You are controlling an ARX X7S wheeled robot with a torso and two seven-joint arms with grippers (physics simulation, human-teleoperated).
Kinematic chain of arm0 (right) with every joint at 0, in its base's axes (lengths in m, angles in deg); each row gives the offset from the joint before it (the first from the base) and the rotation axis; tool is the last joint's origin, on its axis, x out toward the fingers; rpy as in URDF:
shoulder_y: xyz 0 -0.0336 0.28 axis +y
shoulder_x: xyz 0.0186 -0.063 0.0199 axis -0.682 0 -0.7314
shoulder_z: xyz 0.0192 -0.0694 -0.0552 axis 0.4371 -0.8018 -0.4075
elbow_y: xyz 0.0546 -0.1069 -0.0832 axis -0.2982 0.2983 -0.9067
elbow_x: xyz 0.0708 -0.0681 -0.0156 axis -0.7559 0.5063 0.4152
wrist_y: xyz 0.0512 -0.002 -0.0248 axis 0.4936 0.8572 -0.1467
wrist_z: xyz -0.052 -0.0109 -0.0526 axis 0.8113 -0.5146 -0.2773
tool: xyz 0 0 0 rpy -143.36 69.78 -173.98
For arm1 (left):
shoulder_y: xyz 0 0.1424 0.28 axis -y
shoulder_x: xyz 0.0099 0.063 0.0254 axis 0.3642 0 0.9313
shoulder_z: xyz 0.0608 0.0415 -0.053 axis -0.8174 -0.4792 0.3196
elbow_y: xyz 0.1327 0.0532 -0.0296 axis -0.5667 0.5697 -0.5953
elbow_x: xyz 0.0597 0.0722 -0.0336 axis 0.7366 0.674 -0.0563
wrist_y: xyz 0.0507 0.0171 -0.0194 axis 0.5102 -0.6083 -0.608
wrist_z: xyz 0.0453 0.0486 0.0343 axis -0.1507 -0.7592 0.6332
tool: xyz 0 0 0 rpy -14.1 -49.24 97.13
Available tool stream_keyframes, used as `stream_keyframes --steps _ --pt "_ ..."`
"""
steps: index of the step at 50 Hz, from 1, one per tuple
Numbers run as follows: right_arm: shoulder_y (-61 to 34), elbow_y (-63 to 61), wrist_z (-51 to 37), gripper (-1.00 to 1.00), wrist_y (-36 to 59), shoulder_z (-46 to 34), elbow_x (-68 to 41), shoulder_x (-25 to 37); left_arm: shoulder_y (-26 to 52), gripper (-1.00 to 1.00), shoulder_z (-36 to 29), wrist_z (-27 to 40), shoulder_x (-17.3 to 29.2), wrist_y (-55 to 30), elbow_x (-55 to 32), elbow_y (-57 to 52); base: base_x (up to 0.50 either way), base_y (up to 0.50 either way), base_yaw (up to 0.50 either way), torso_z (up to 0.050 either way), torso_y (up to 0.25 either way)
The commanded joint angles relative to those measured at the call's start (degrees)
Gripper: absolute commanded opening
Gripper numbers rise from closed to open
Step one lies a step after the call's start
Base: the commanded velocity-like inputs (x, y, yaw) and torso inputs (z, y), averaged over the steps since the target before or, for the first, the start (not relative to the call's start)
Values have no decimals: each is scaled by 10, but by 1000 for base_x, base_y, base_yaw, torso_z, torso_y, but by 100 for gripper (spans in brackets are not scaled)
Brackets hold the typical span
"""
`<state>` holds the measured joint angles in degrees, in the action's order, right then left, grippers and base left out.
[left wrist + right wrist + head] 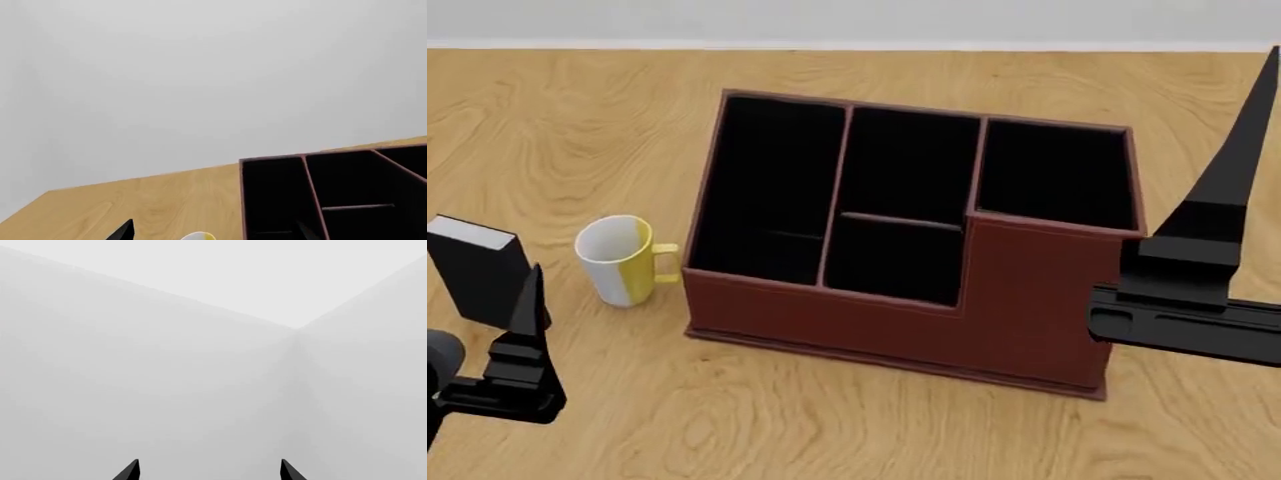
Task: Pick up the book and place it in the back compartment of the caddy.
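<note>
The black book (474, 270) with white page edges stands upright at the far left of the head view, left of the mug. My left gripper (521, 310) is right in front of it, one finger overlapping its right edge. The book is out of the left wrist view, where the left gripper (213, 234) is open and empty. The reddish-brown caddy (1028, 300) stands mid-table and also shows in the left wrist view (273, 160). Its small back compartment (894, 260) is empty. My right gripper (1234, 170) points up beside the caddy's right end, open and empty in the right wrist view (209, 471).
A white and yellow mug (621, 260) stands between the book and the caddy's left wall; its rim shows between my left fingers (198, 236). The wooden table (561, 120) runs to a pale wall at the back. The right wrist view holds only bare wall.
</note>
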<state>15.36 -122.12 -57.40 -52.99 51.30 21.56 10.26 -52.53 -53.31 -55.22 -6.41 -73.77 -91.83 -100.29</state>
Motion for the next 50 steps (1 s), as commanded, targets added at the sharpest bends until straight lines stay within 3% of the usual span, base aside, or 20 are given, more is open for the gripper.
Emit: stream_keyframes --steps 1,45,50 --pt "-1 2 0 100 -3 -3 1 1 0 100 -1 2 1 4 1 3 375 -43 0 0 10" --pt "1 3 -1 100 -11 -14 7 3 -6 100 1 11 8 22 4 8 377 -42 0 0 1" --pt "3 1 -4 100 -15 -13 9 4 -7 100 1 12 9 23 5 8 22 0 0 0 2"
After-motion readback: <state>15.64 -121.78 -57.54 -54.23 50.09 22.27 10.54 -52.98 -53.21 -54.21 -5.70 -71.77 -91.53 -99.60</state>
